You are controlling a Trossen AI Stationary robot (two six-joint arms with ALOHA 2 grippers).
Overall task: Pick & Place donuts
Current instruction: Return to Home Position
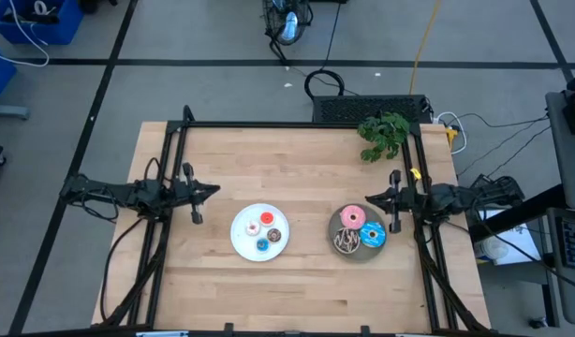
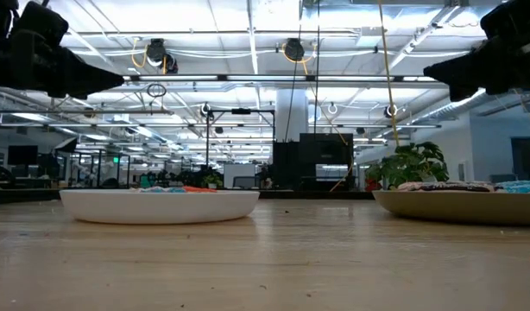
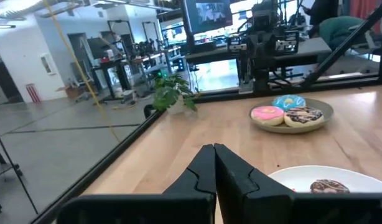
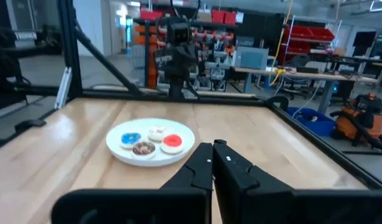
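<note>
Several tiny donuts (pink-white (image 1: 254,226), red (image 1: 267,220), brown (image 1: 274,235), blue (image 1: 262,245)) lie on a white plate (image 1: 241,240) at the table's middle. Three larger donuts, pink (image 1: 352,217), blue sprinkled (image 1: 373,234) and brown (image 1: 346,241), lie on a grey plate (image 1: 363,254) to its right. My left gripper (image 1: 215,191) is shut, raised left of the white plate. My right gripper (image 1: 369,198) is shut, raised just beyond the grey plate's far right side. Neither touches anything. In the right wrist view the white plate (image 4: 185,132) shows ahead of the shut fingers (image 4: 214,146).
A green leafy plant (image 1: 383,134) lies at the table's far right corner. A dark metal frame (image 1: 297,125) runs along the table's far and side edges. Bare wood lies in front of and behind both plates.
</note>
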